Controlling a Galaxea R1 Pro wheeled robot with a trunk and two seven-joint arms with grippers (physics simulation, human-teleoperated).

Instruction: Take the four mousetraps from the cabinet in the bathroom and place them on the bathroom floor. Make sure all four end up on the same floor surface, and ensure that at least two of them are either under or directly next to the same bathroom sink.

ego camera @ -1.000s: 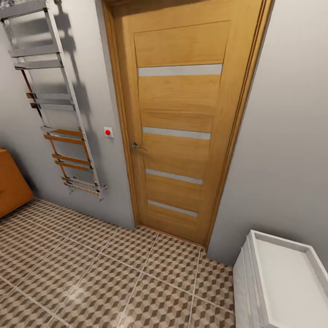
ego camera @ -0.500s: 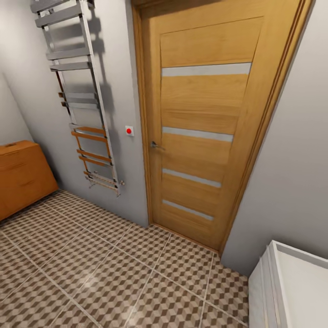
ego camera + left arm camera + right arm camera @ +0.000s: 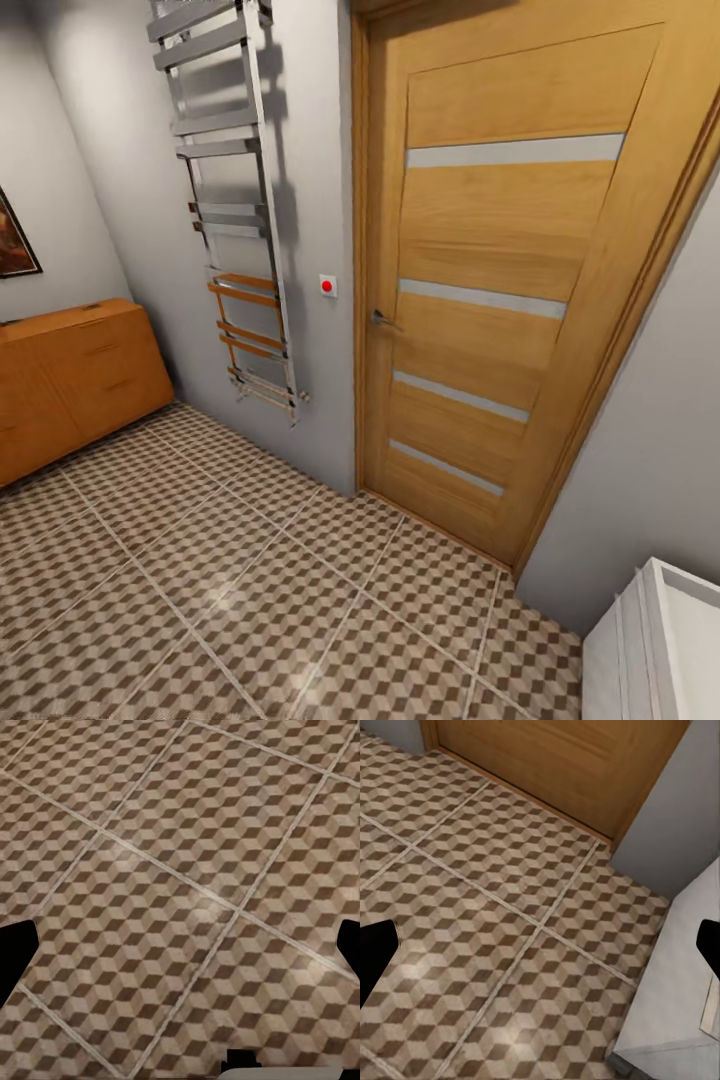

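The head view has swung left since a second ago: more of the cabinet [image 3: 70,375] now shows beside the towel rail [image 3: 235,210], while the sink [image 3: 655,650] slides off right. No mousetraps visible yet. Both jaws stand wide over the floor [image 3: 180,892].

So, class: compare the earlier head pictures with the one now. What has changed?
The camera has swung left: the door and towel rail slid right in the picture, more of the cabinet shows, and a wall picture appeared. The things themselves stayed put.

Wooden door [image 3: 490,290] (shut), chrome towel rail [image 3: 235,210].
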